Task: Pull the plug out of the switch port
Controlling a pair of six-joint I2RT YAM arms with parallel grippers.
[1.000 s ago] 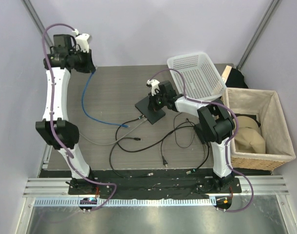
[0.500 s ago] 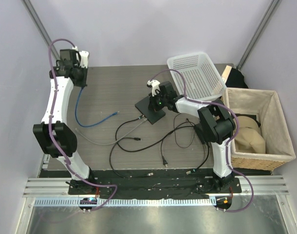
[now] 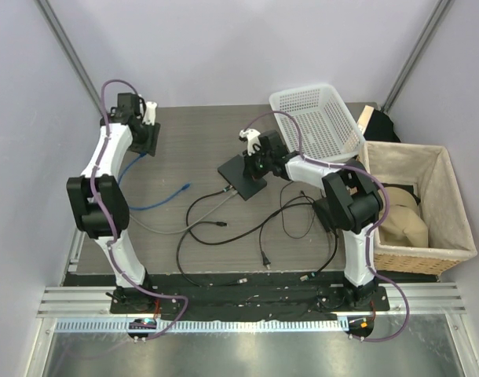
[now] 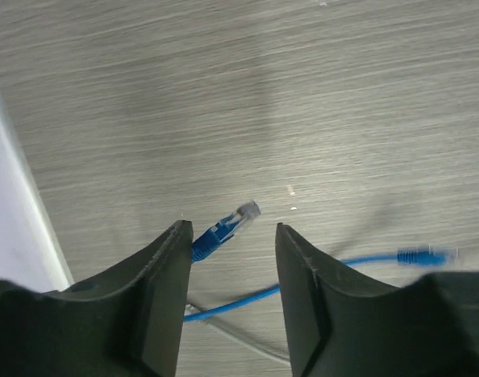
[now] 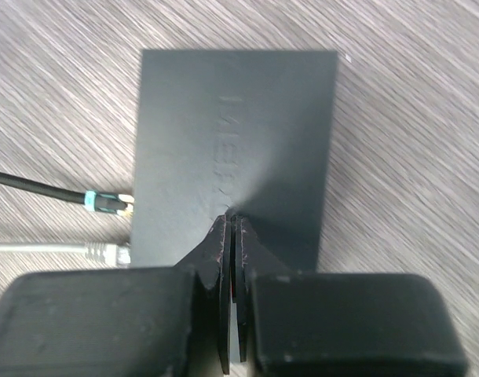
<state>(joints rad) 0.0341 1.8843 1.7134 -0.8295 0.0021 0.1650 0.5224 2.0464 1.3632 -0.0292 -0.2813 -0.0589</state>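
The flat dark-grey switch box (image 3: 241,177) lies mid-table and fills the right wrist view (image 5: 232,133). My right gripper (image 3: 254,163) is shut and empty, its tips (image 5: 232,221) pressing down on the box's top. A black cable's teal-ringed plug (image 5: 106,203) and a grey cable's plug (image 5: 104,251) sit in ports on the box's left edge (image 5: 133,224). The blue cable (image 3: 145,206) is falling toward the table, one plug (image 3: 184,187) left of the box. My left gripper (image 3: 148,141) is open at the far left, and the cable's other blue plug (image 4: 228,224) shows between its fingers.
A white mesh basket (image 3: 314,118) stands behind the box to the right. A wicker basket (image 3: 451,206) holding a beige object is at the right edge. Loose black cables (image 3: 263,229) loop over the near table.
My left arm came down in the far-left corner, and its gripper let go of the blue cable, which is falling toward the table. The right arm stayed on the box.
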